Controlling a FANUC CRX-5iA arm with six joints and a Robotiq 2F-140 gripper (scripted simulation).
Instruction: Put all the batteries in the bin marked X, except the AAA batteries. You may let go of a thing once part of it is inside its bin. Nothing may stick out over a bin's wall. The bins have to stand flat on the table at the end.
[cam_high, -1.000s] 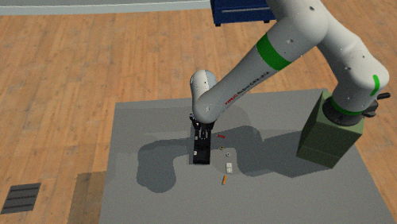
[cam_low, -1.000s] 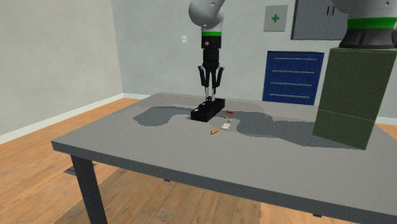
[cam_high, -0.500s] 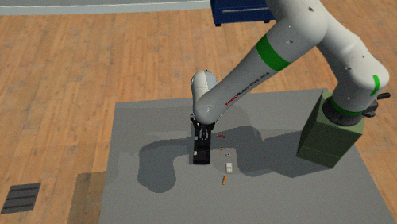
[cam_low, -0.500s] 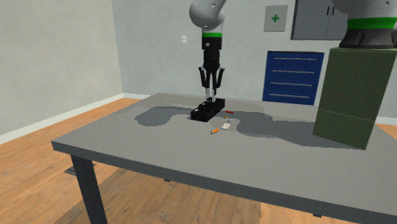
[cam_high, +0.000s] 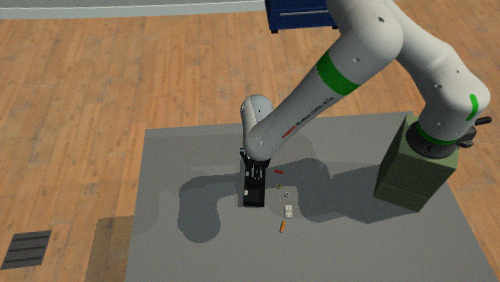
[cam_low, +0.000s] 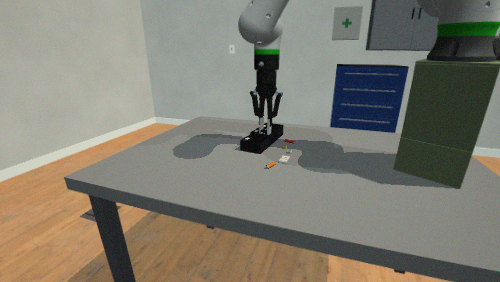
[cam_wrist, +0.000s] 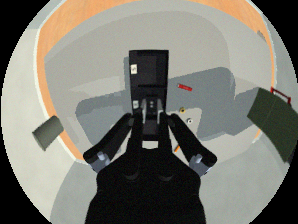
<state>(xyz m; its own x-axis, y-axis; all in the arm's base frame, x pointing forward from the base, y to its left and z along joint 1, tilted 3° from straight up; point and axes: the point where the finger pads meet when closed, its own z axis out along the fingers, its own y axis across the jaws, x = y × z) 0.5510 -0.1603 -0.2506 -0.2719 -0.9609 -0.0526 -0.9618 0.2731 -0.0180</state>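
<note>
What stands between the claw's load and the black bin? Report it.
Nothing visible does. The claw hangs right over the black bin, shut on a small dark item, with only air below. The loose pieces lie beside the bin, off the path.

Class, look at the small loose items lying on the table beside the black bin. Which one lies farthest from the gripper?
The orange item, at the end of the row. The white one and red one lie closer to the gripper.
</note>
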